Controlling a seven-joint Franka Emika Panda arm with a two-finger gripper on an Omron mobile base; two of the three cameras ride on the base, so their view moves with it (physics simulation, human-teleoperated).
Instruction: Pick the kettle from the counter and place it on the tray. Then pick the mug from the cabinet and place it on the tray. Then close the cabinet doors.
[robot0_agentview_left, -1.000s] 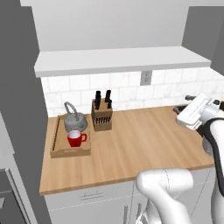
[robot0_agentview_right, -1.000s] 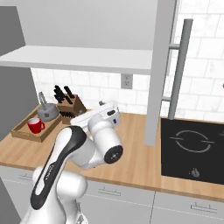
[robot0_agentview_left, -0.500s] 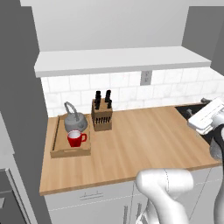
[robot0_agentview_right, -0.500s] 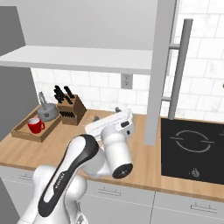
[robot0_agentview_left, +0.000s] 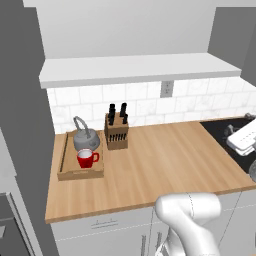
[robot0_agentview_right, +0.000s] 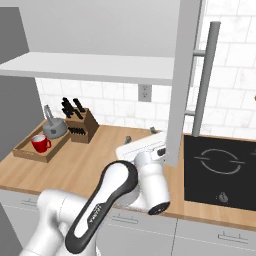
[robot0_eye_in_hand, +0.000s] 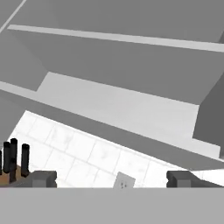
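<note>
In the right base view the white arm (robot0_agentview_right: 125, 195) fills the bottom middle of the frame. Its hand reaches to the middle, by the edge of the open cabinet door (robot0_agentview_right: 182, 75). That door is a tall grey panel at the upper right, with a long silver bar handle (robot0_agentview_right: 204, 80) on it. Below it, at the right, sits a black stove top (robot0_agentview_right: 220, 167).

In the hand view the tool (robot0_eye_in_hand: 111, 179) shows two dark fingertips (robot0_eye_in_hand: 41, 178) at the bottom, set far apart, so the tool is spread wide with nothing between them. Above them are white wall tiles, a wall socket (robot0_eye_in_hand: 124, 181) and the flat grey floor of the cabinet (robot0_eye_in_hand: 118, 105). Black knife handles (robot0_eye_in_hand: 15, 157) poke up at the lower left.

In the left base view the wooden table (robot0_agentview_left: 165, 160) runs across the middle. The tray (robot0_agentview_left: 64, 167) lies at the left side of the frame, on the table. The red mug (robot0_agentview_left: 86, 159) stands in the tray at the front. The grey kettle (robot0_agentview_left: 85, 140) stands in the tray just behind the mug. The knife block (robot0_agentview_left: 116, 134) stands just right of the tray, near the wall. Part of the white hand shows at the right edge, over the stove top.

The right base view shows the same tray at the middle left, with the mug and the kettle in it.
</note>
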